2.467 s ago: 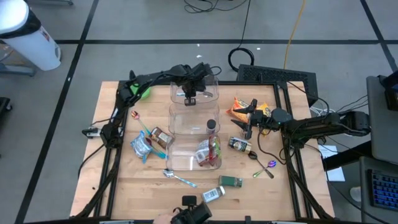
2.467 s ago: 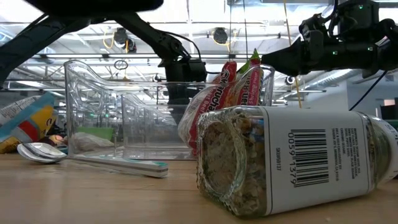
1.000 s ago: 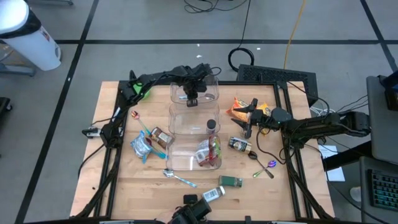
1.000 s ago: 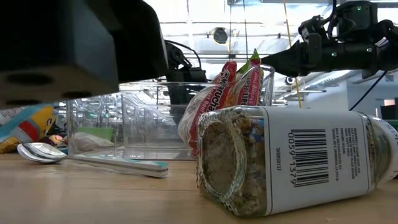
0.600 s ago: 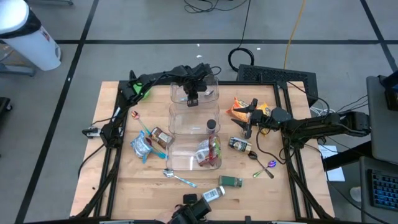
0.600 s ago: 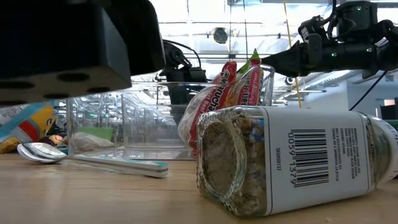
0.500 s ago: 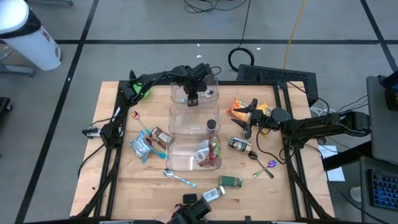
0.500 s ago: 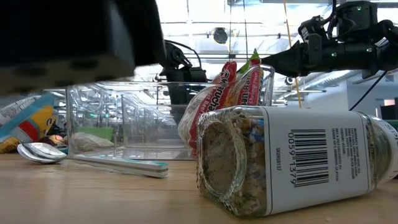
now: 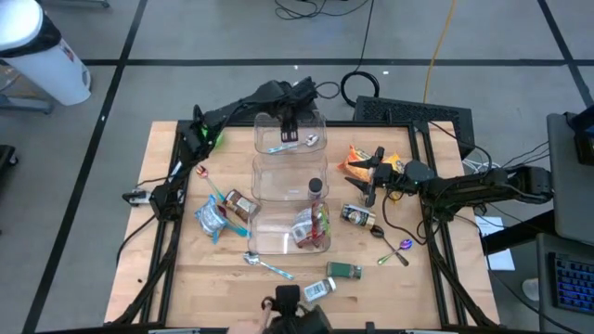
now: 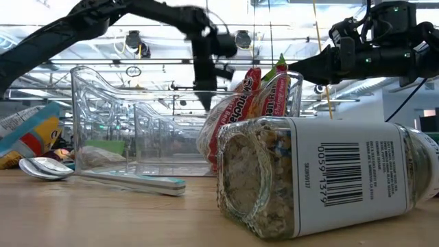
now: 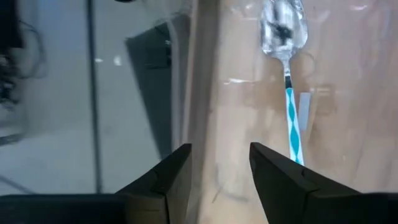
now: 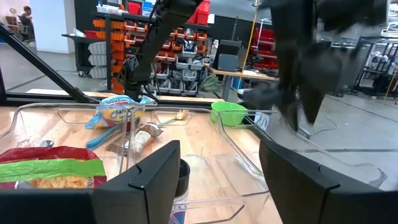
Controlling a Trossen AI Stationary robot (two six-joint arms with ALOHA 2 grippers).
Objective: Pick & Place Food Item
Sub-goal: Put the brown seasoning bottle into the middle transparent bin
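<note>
The left wrist view shows the left gripper [image 11: 219, 163] jaws spread above the spoon [image 11: 286, 68]

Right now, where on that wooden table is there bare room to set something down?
Bare wood lies along the wooden table's near left corner, below the blue snack pouch. Also the near right corner, past the purple spoons. Around the clear plastic bins it's crowded.

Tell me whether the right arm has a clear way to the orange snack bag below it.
Probably yes. The right gripper hangs open above the orange snack bag, which lies flat on the table outside the clear bins, with nothing else over it.
</note>
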